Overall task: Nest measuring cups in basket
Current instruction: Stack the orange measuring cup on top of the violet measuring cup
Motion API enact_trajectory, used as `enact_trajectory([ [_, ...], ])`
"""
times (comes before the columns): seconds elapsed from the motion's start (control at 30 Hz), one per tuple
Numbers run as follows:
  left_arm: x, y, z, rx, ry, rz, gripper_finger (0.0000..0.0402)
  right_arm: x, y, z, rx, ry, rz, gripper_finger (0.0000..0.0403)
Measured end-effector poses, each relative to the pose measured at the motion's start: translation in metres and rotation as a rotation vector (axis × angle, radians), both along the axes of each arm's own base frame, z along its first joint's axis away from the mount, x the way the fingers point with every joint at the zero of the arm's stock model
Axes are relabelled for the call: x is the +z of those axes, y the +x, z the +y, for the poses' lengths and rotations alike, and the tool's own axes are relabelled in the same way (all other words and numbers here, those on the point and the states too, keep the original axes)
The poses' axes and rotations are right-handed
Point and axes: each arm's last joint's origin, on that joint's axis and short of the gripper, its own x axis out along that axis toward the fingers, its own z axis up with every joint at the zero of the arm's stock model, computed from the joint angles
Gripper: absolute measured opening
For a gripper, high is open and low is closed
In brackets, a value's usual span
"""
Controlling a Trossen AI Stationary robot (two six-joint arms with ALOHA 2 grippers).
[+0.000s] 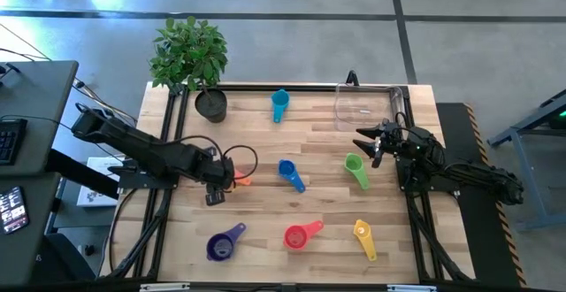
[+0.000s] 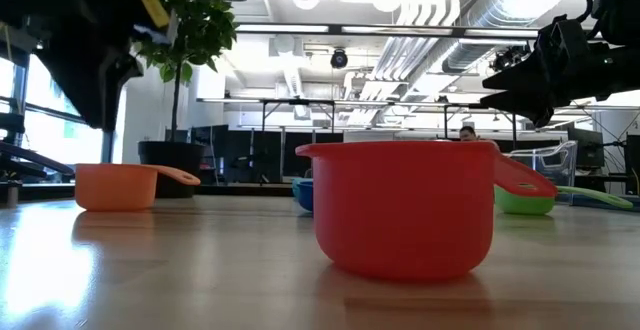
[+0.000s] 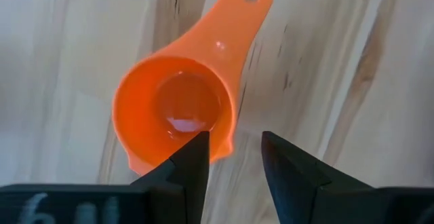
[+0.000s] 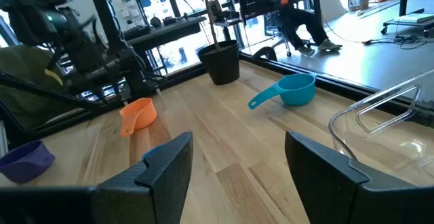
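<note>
Overhead, we see the wooden worktop [image 1: 265, 203] with the left gripper [image 1: 221, 179] hanging over the orange cup [image 1: 240, 180] on the left half. The right gripper [image 1: 371, 142] hovers well up, just beyond the green cup [image 1: 355, 167], near the clear basket [image 1: 367, 104] at the far right corner. The teal cup [image 1: 279, 103] lies along the far edge beside the black plant pot [image 1: 211, 104]. The blue cup [image 1: 288, 172] sits mid-worktop, while the purple cup [image 1: 223, 244], red cup [image 1: 299, 235] and yellow cup [image 1: 363, 234] line the near edge. No cup is in the basket.

At worktop height, we have the red cup [image 2: 405, 205] large in front, the orange cup [image 2: 117, 185] resting at the left beneath the dark left arm, and the green cup [image 2: 524, 199] at the right under the right arm.

From the left wrist, we look down on the orange cup [image 3: 178, 108], mouth up and lying flat on the wood. The left fingers [image 3: 192, 166] stand apart above it; one tip overlaps the cup's rim, and nothing is clamped between them.

From the right wrist, the right fingers [image 4: 173, 166] are spread wide and hold nothing. Beyond them we see the teal cup [image 4: 291, 89], the orange cup [image 4: 138, 114], the purple cup [image 4: 26, 159], the plant pot [image 4: 222, 61] and part of the basket [image 4: 386, 125].
</note>
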Motion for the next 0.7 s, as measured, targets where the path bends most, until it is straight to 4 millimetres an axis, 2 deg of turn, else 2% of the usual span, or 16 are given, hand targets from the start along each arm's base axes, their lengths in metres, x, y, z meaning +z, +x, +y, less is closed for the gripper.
enact_trajectory([
  [0.33, -0.019, -0.008, 0.003, 0.004, 0.012, 0.042, 0.0122, 0.000, 0.000, 0.000, 0.000, 0.000, 0.000, 0.0225],
  [0.7, -0.029, -0.003, 0.008, -0.021, 0.008, -0.007, 0.0124, 0.000, 0.000, 0.000, 0.000, 0.000, 0.000, 0.0225],
])
